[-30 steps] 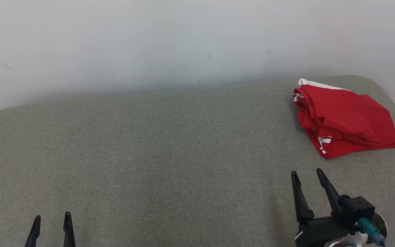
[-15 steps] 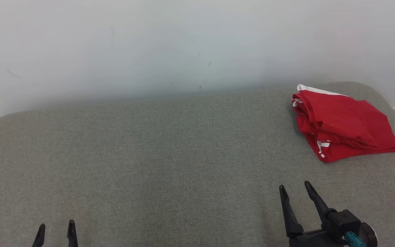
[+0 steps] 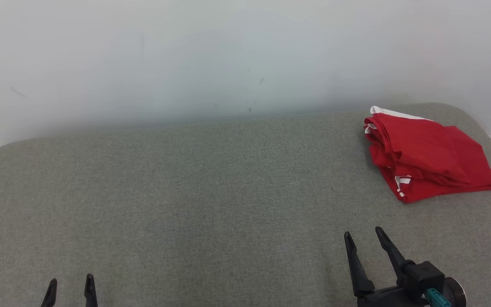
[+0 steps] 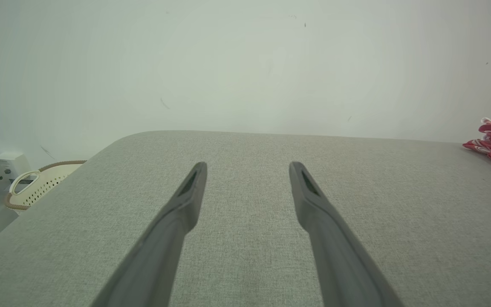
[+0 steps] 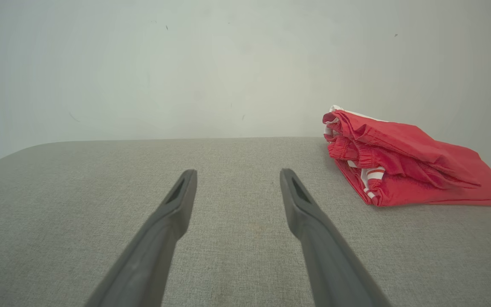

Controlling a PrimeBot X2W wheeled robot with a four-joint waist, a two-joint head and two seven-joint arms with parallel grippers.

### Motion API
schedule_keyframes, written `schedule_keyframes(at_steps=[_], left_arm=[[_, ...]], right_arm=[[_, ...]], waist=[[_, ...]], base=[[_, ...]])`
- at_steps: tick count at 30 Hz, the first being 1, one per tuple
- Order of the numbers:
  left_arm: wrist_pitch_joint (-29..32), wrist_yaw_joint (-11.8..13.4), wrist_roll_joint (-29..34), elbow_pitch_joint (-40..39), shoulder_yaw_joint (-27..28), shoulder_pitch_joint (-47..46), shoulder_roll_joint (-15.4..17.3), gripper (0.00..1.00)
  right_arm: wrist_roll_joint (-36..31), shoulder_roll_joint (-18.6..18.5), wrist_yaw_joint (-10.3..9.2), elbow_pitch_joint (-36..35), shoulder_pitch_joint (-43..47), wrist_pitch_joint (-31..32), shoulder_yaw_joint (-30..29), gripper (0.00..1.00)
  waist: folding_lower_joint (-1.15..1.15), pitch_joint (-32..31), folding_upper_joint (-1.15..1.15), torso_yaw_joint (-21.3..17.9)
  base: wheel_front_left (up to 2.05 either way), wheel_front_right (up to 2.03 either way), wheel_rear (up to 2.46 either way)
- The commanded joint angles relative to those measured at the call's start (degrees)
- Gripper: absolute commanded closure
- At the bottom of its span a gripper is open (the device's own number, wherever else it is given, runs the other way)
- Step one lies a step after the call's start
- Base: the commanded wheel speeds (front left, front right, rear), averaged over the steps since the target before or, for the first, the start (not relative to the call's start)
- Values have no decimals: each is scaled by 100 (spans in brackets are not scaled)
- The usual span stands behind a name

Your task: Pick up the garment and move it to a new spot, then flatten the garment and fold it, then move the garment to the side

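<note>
Red fabric, folded: the garment (image 3: pixel 428 155) is a compact, roughly rectangular stack. Several layers bunch at its left edge, where white trim with a red stripe peeks out in two spots, and a white strip runs along the far edge. The top layer is smooth with a few soft creases.

It lies at 2 o'clock on the worktop (image 3: pixel 211 192), near the rounded far-right corner and close to the wall (image 3: pixel 186 55).

The right hand (image 3: pixel 362 232) is at 5 o'clock in the head view, released, its two dark tapered fingers spread and empty. The garment sits at its 1 o'clock, apart from it.

The left hand (image 3: pixel 71 279) is at 7 o'clock, fingers likewise spread and empty, well apart from the garment.

Worktop: grey-green woven textile, padded look, rounded corners. Wall: matte white, a few small scuffs. In the left wrist view a perforated cream basket (image 4: pixel 41 183) with a brown rim sits past the worktop's corner at 9 o'clock.
</note>
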Motion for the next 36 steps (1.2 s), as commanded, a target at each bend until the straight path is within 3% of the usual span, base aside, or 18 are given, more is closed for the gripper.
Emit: schedule_keyframes(at_steps=[1,15,16,21,36], left_arm=[[-21,-13,-10,4,13,56,-5,0],[-21,-10,15,-25,8,72,-20,0],[3,-4,-6,-3,-1,0,-15,100],[31,-4,-39,222,-25,38,-81,100],[96,-195,-1746,362,-298,-106,-103,100]], right_arm=[[41,-6,-1,9,-23,-10,11,0],[62,-19,-1,62,-47,-10,24,0],[26,-7,0,57,-3,1,8,100],[46,-7,0,247,166,12,7,100],[1971,-149,0,303,51,594,-445,100]], waist=[[0,0,0,-2],[0,-42,0,8],[0,-41,0,7],[0,-42,0,7],[0,-7,0,27]], base=[[0,0,0],[0,0,0],[0,0,0],[0,0,0],[0,0,0]])
